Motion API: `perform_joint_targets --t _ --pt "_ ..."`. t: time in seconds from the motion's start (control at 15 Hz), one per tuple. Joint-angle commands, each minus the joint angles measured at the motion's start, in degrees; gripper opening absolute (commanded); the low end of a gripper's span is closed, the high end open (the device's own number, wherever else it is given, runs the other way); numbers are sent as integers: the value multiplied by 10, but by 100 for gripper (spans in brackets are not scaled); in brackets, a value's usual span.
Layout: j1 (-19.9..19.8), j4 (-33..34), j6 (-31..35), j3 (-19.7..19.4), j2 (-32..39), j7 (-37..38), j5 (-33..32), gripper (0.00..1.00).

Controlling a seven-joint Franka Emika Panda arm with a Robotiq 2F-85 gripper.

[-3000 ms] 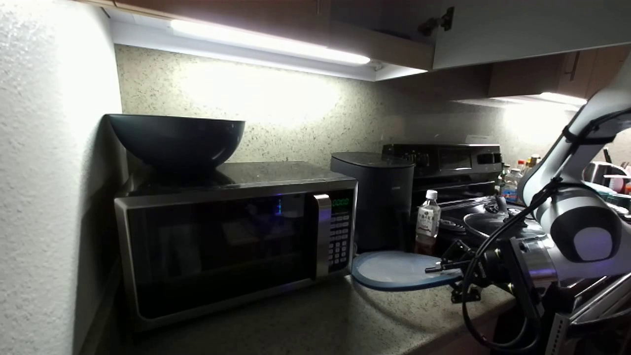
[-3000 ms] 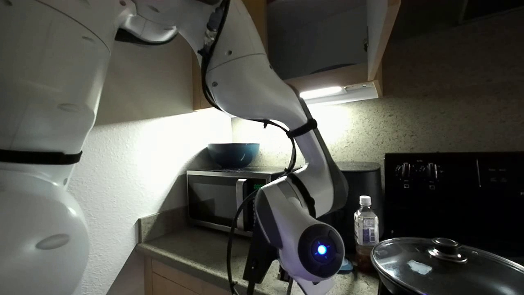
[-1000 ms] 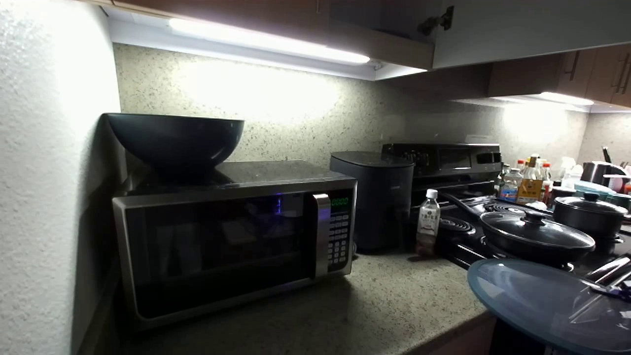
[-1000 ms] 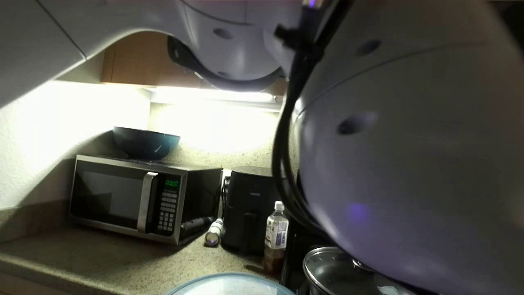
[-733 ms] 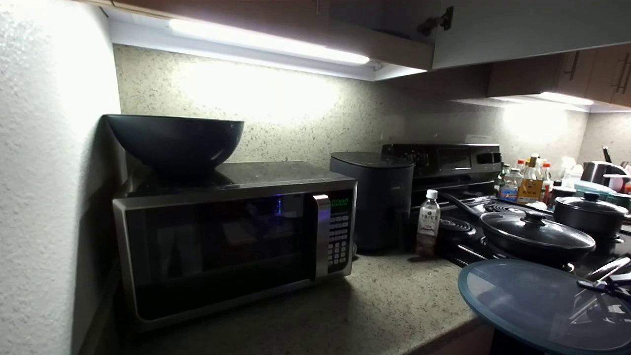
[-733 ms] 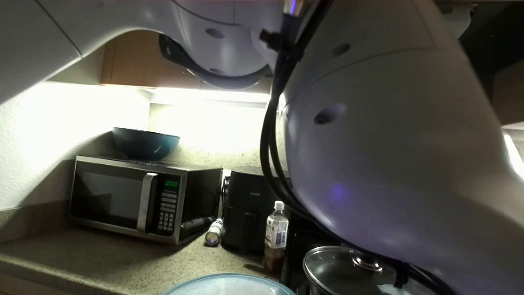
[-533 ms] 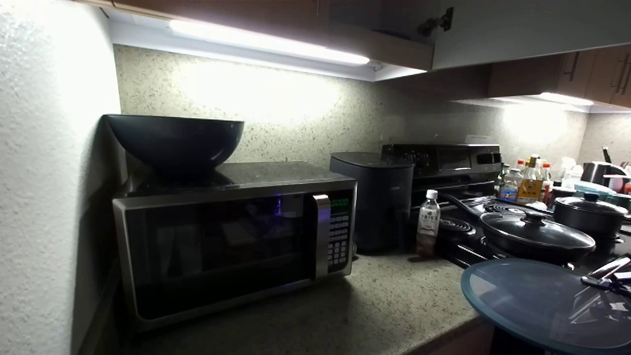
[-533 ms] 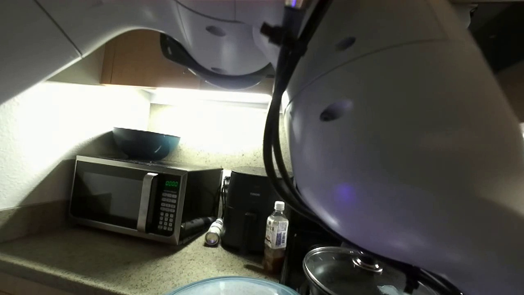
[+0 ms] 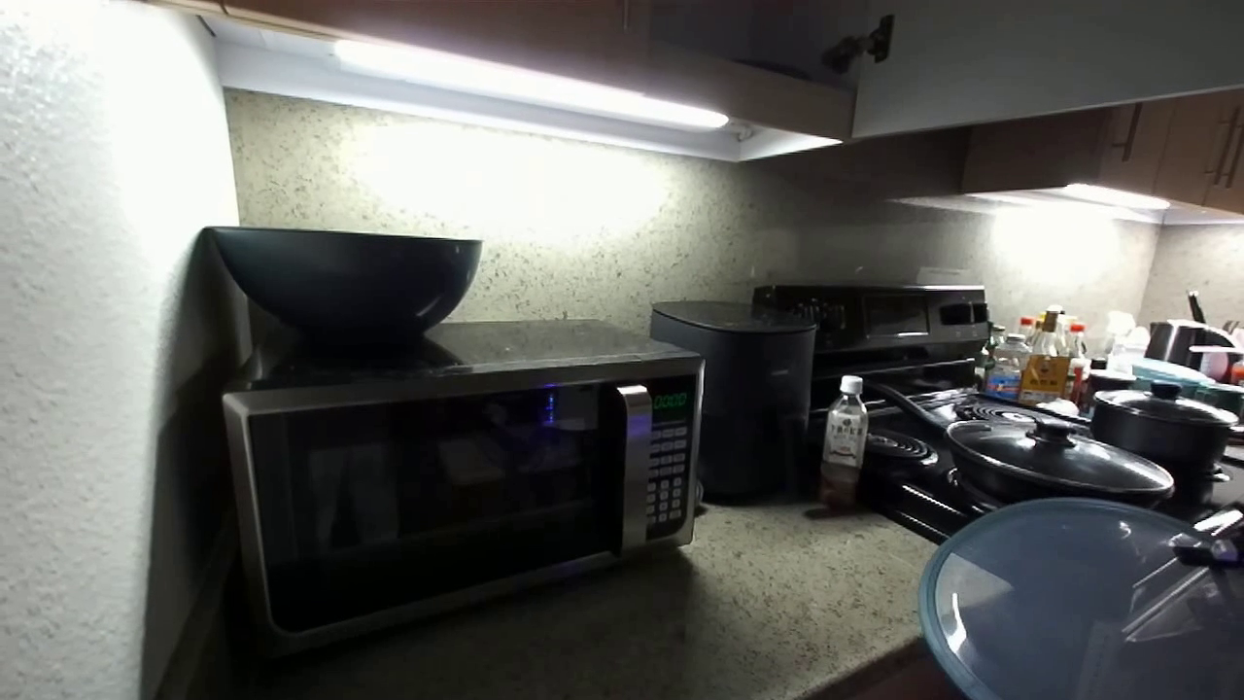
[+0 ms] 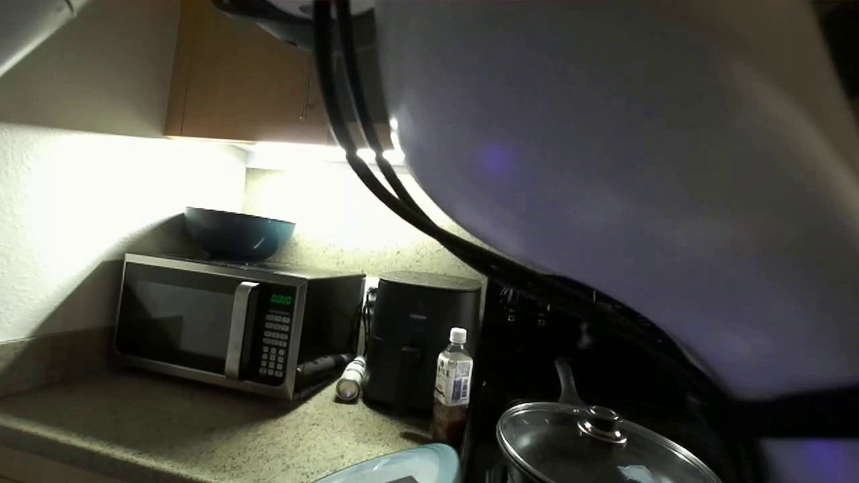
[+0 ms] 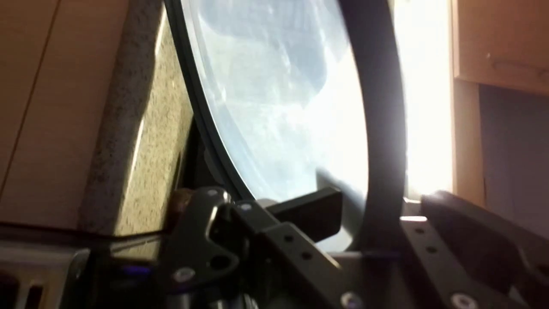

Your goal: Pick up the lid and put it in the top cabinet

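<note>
Far left I have rough white plaster wall [image 9: 87, 292], grainy where the light rakes it. Smooth dark bowl [image 9: 350, 277], flared, standing on a boxy microwave [image 9: 437, 496] of brushed metal and black glass. Above: the top cabinet [image 9: 792, 95], flat wood panels, light strip [image 9: 530, 86] glaring underneath, plain pale door [image 9: 1050, 68] swung open. Next, a matte black rounded appliance [image 9: 739, 408]; beside it a clear plastic bottle [image 9: 844, 437], upright, brown liquid low down, on speckled countertop [image 9: 777, 583]. Then a covered black pan [image 9: 1059, 469], glossy, knobbed. Right edge: the lid [image 9: 1050, 593], a broad bluish glass disc, tilted, hiding part of the countertop's edge from me, well apart from the top cabinet. The wrist view shows my gripper [image 11: 379, 206] on it: blocky black fingers [image 11: 306, 214], only partly spread, the lid's thick dark rim filling the gap. I read that as gripped, at the rim. One fingertip blurs into the glare.
</note>
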Motion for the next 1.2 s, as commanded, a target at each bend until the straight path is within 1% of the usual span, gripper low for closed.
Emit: perform_joint_targets --t 0.0,0.13,0.2,0.27,0.33,0.53,0.73,0.93,1.0,1.07,1.13 --pt "96 -116 141 -7 -136 -20 -21 0" --pt "152 -147 215 2 -181 1 -20 0" --pt "117 -97 149 0 -106 -14 -12 0" --pt "143 -114 176 1 -128 -13 -12 0" --pt "157 -125 191 3 -143 -12 -12 0" --pt "160 -135 197 2 -159 -19 -8 0" --pt "143 -152 143 -13 -196 -62 -4 0" --pt "140 -172 98 -35 -240 -87 -18 0" --pt "136 -137 55 -36 -211 -96 -15 0" --pt "137 -137 34 -41 -220 -106 -16 0" --pt "141 -165 30 -48 -259 -115 -24 0"
